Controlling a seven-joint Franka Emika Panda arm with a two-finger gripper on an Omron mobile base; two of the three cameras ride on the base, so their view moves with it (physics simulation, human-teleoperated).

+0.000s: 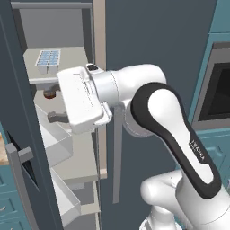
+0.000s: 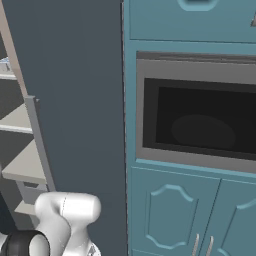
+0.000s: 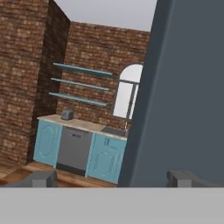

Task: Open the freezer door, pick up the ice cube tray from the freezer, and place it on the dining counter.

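The freezer stands open, with light grey shelves and white bins inside. Its freezer door is swung out to the left, and its bar handle points toward me. The ice cube tray, white with pale blue cells, lies on the top shelf. My gripper is open and empty, pointing left just below that shelf, in front of the one beneath. In the hand view the gripper has its dark tips spread wide, and the freezer door covers the right half. A sliver of the dining counter shows past the door.
A small brown ball sits on the shelf by my upper finger. The plain dark door with its handle stays shut on the right. A built-in oven sits in teal cabinets. Past the door are a brick wall and a far counter.
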